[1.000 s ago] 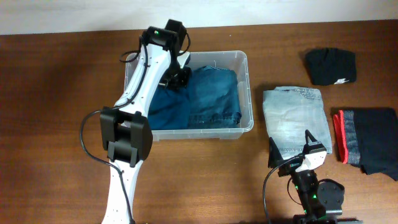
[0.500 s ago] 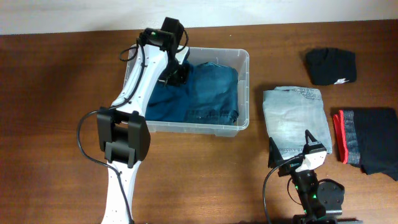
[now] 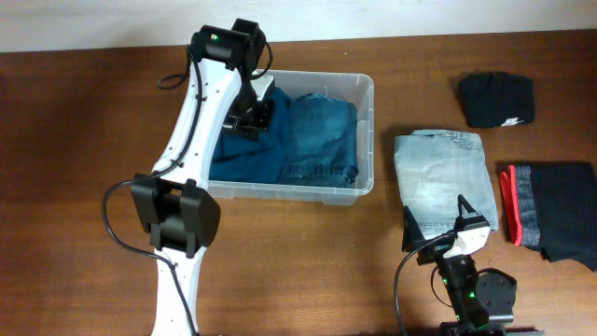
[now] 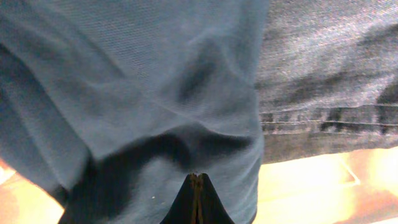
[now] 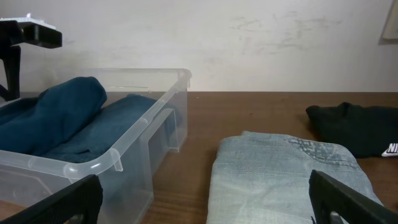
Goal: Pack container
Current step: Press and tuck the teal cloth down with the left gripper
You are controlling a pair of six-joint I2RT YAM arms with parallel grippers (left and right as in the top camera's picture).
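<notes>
Container (image 3: 367, 131) at 12 o'clock on the table (image 3: 84, 187), holding blue garments (image 3: 317, 140). Left pincer (image 3: 254, 119), closed, apparently tamps them down. Right pincer (image 3: 446, 222), agape at 5 o'clock, likely fetches the pale jeans (image 3: 443, 173) next.

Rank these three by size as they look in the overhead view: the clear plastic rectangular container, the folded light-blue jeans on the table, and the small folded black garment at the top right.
1. clear plastic rectangular container
2. folded light-blue jeans
3. small folded black garment
</notes>
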